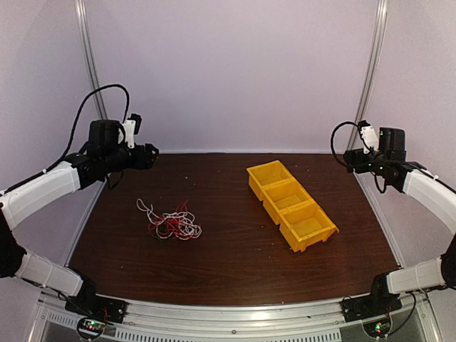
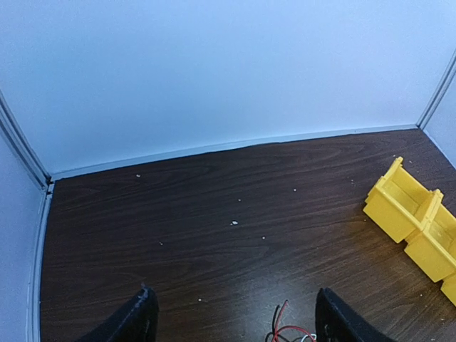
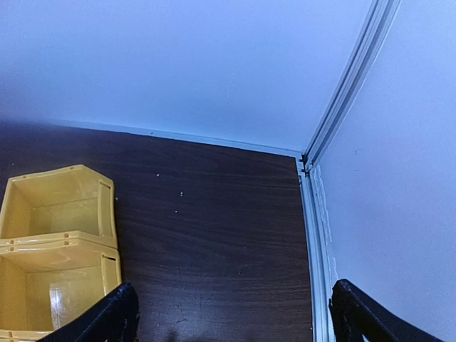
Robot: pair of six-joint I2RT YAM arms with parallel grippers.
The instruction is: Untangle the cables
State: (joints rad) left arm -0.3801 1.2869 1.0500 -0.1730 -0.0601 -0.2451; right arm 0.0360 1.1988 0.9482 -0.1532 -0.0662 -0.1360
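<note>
The left end effector (image 2: 235, 299) and right end effector (image 3: 234, 288) are both spread, empty. One tangle of cables (image 1: 169, 221) and three bins (image 1: 291, 203) lie on the worktop (image 1: 228, 271).

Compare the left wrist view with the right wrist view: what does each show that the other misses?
Only the left wrist view shows the cables: red and black ends poking in at the bottom edge, between the fingers of the open left gripper. Only the right wrist view shows more than a short piece of the table's right edge strip against the side wall, and looks down onto the floors of two compartments of the yellow bins, bare as far as visible, beyond the open right gripper. Both show the dark wooden table, the white back wall and part of those bins.
</note>
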